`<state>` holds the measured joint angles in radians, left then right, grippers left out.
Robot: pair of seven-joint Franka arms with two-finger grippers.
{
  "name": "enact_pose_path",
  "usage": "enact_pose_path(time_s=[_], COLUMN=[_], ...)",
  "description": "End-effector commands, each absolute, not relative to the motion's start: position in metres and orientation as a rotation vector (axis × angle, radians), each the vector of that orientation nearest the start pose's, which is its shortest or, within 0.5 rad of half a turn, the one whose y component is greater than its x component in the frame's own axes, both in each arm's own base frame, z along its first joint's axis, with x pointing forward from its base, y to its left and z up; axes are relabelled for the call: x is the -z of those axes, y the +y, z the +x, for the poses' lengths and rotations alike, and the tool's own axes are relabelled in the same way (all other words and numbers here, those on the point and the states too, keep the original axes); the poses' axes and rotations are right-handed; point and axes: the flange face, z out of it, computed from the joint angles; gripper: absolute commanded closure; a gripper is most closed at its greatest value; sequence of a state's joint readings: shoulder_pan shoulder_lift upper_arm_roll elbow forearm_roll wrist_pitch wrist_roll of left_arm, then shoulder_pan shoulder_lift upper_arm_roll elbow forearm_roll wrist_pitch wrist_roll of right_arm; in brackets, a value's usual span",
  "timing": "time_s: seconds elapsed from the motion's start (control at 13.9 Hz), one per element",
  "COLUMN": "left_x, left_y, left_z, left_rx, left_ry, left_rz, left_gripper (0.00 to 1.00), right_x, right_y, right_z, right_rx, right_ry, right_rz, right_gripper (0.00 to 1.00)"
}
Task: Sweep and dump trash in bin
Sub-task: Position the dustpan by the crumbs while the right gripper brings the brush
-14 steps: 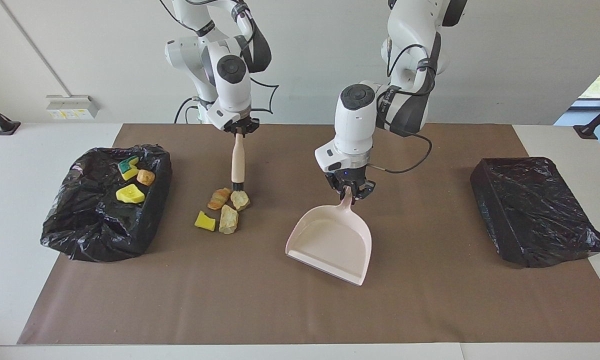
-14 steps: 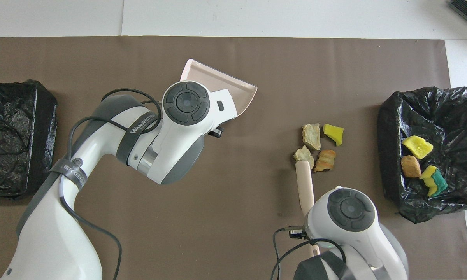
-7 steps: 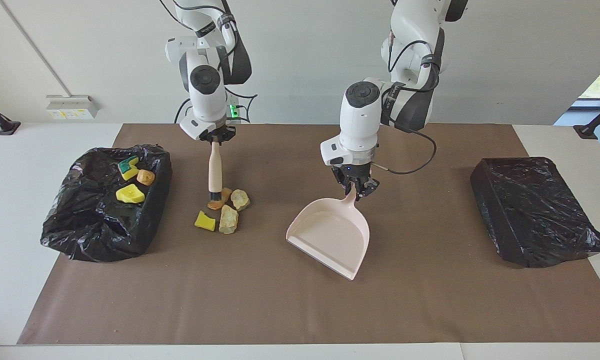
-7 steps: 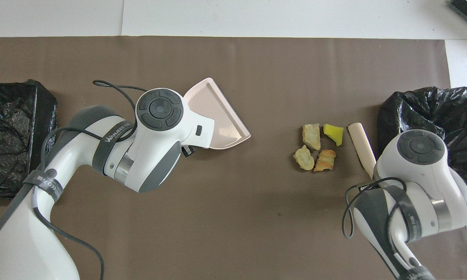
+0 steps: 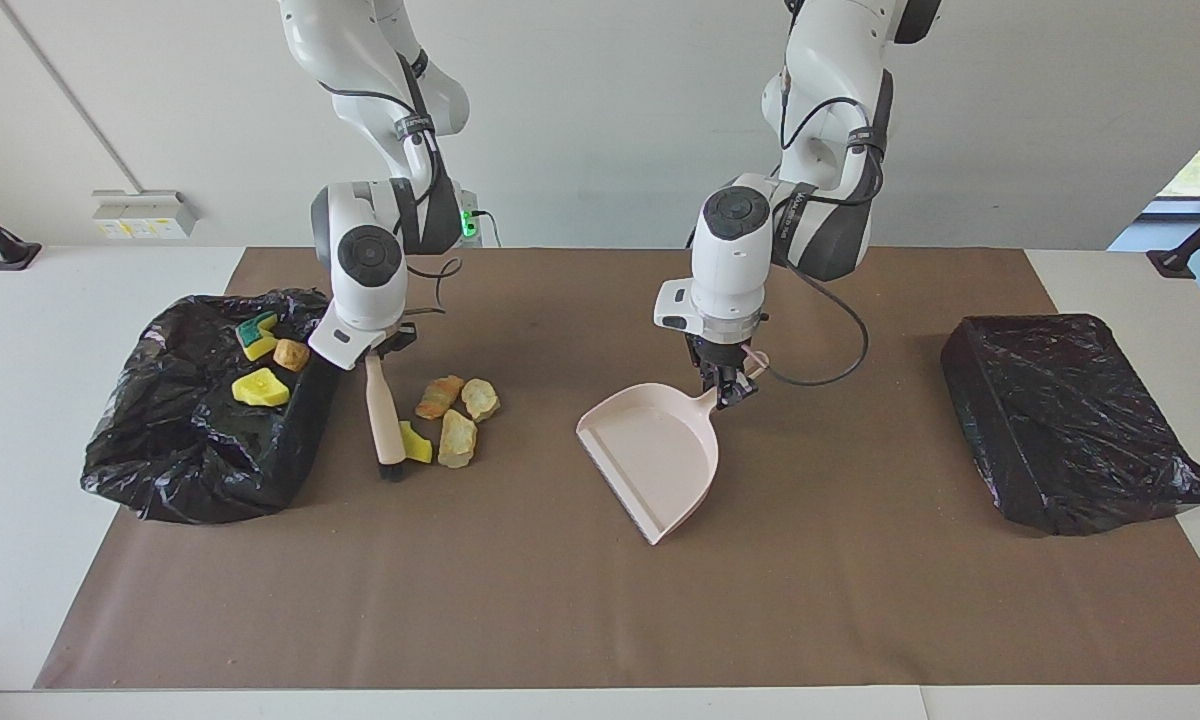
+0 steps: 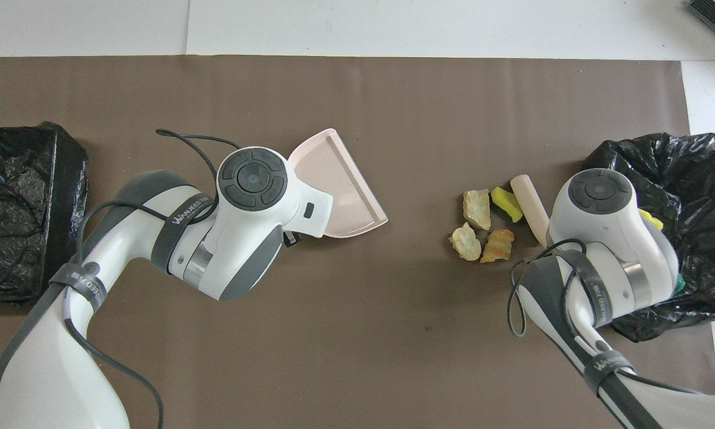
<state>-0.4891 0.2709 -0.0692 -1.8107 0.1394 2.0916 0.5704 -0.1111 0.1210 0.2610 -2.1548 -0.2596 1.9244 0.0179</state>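
The left gripper (image 5: 728, 385) grasps the pink dustpan (image 5: 655, 455) by its handle, pan tilted below it. The right gripper (image 5: 373, 347) clenches the brush (image 5: 385, 420), just beside 4 trash pieces (image 5: 450, 415); 3 more lie in the black-lined bin (image 5: 160, 440) beside it.

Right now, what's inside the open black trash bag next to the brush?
In the open trash bag lie three pieces: a yellow-green sponge scrap, a tan lump and a yellow scrap. From overhead, the right arm covers most of them.
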Motion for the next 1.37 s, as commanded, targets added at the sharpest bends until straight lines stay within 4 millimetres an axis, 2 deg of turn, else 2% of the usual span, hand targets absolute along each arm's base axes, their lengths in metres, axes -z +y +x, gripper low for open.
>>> enact_pose_path(time_s=[0.0,0.14,0.22,0.43,0.5,0.65,0.79,0.86,0.94,1.08,1.3], left_x=[-0.392,-0.386,-0.386,-0.380,-0.380,-0.380,-0.380,-0.380,-0.380,-0.380,-0.379], left_y=[-0.320,-0.321,-0.322,-0.320,-0.320,-0.320,-0.319,-0.319,-0.319,-0.320,-0.319], left_z=[0.528,0.513,0.506,0.499,0.500,0.499,0.500,0.500,0.500,0.500,0.501], left_rx=[0.023,0.000,0.010,0.040,0.045,0.047,0.049,0.049,0.052,0.054,0.068], left_ry=[1.904,1.937,1.947,1.950,1.950,1.951,1.949,1.949,1.949,1.947,1.946], left_rz=[-2.366,-2.340,-2.331,-2.327,-2.327,-2.327,-2.328,-2.328,-2.328,-2.331,-2.330], left_gripper=[1.00,1.00,1.00,1.00,1.00,1.00,1.00,1.00,1.00,1.00,1.00], right_x=[-0.312,-0.321,-0.328,-0.341,-0.353,-0.391,-0.418,-0.418,-0.408,-0.389,-0.364], right_y=[0.099,0.140,0.155,0.188,0.189,0.167,0.123,0.101,0.090,0.083,0.085], right_z=[0.511,0.507,0.507,0.507,0.510,0.519,0.515,0.509,0.492,0.459,0.449], right_rx=[-0.565,-0.579,-0.585,-0.614,-0.624,-0.648,-0.690,-0.723,-0.739,-0.631,-0.711], right_ry=[-0.319,-0.264,-0.206,-0.008,-0.014,-0.005,0.059,0.075,-0.022,-0.117,-0.069], right_rz=[-3.210,-3.145,-3.097,-3.018,-3.037,-3.090,-3.152,-3.190,-3.267,-3.372,-3.343], right_gripper=[1.00,1.00,1.00,1.00,1.00,1.00,1.00,1.00,1.00,1.00,1.00])
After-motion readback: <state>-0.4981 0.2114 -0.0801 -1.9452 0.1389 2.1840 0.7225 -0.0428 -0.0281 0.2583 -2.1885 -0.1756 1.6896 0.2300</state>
